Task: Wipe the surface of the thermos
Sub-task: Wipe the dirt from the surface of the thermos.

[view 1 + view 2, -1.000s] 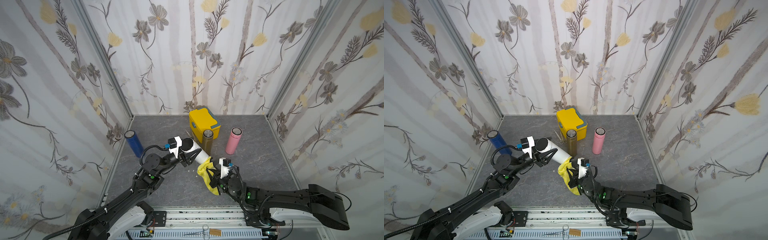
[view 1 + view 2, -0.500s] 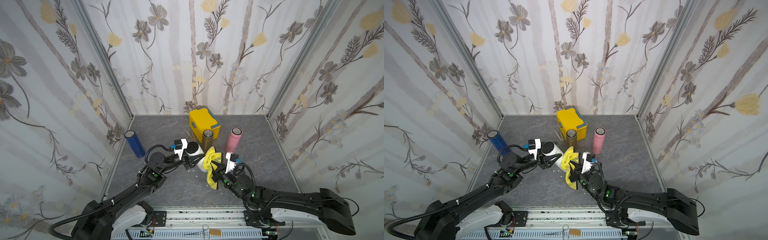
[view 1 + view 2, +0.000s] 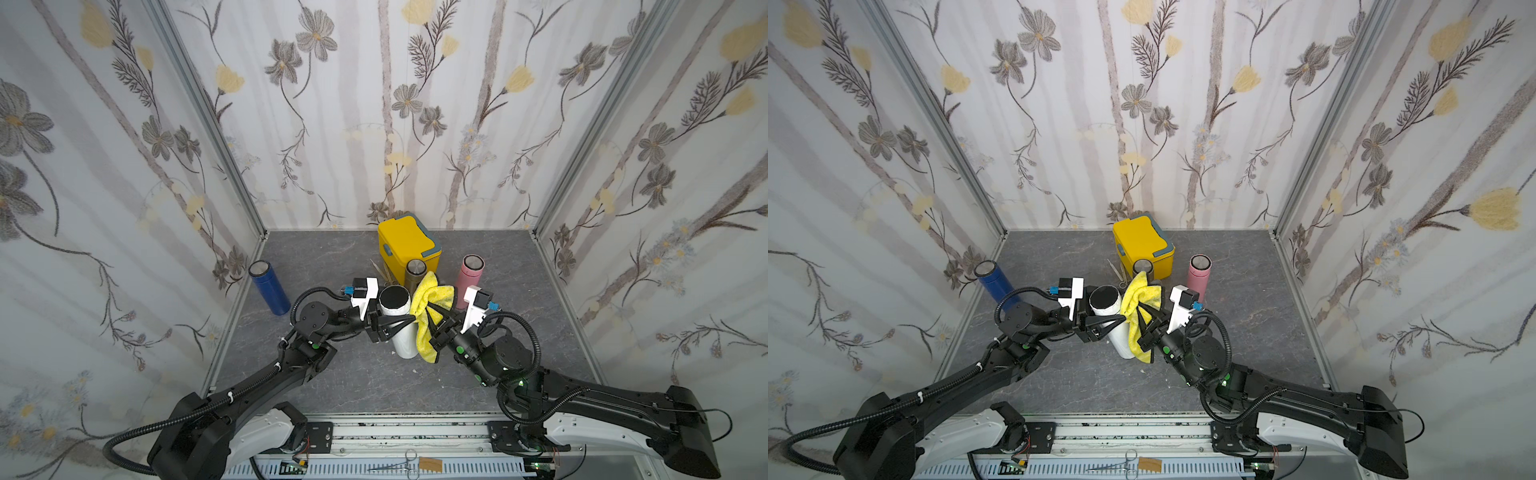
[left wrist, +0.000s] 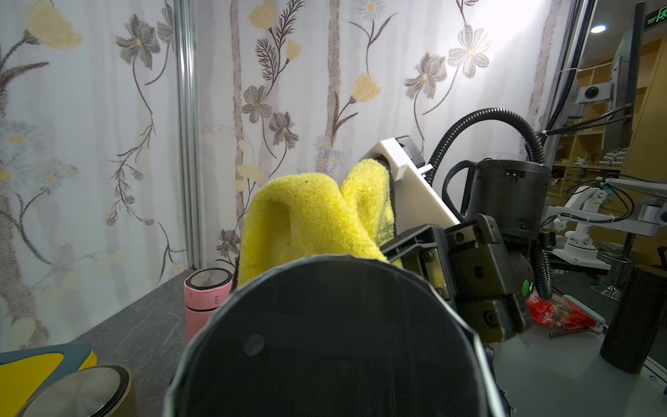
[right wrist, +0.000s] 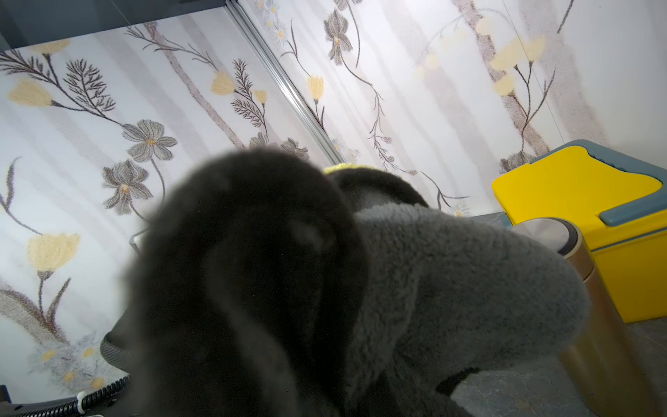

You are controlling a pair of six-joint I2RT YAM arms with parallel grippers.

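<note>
Mid-wipe, we judge: our left pincer [image 3: 398, 321] clamps the white thermos [image 3: 403, 338] upright at worktop [image 3: 332, 257] centre; our right pincer [image 3: 430, 320], closed on the yellow cloth [image 3: 428, 297], presses its 3 o'clock side. Next: stroke downward, keeping contact.

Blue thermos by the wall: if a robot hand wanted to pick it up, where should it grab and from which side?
Probably around the middle of the blue thermos, jaws level across its round body. It stands upright with straight sides, so a mid-height grip should not tip it. Come from the open table side, since the side wall stands close beside it.
</note>
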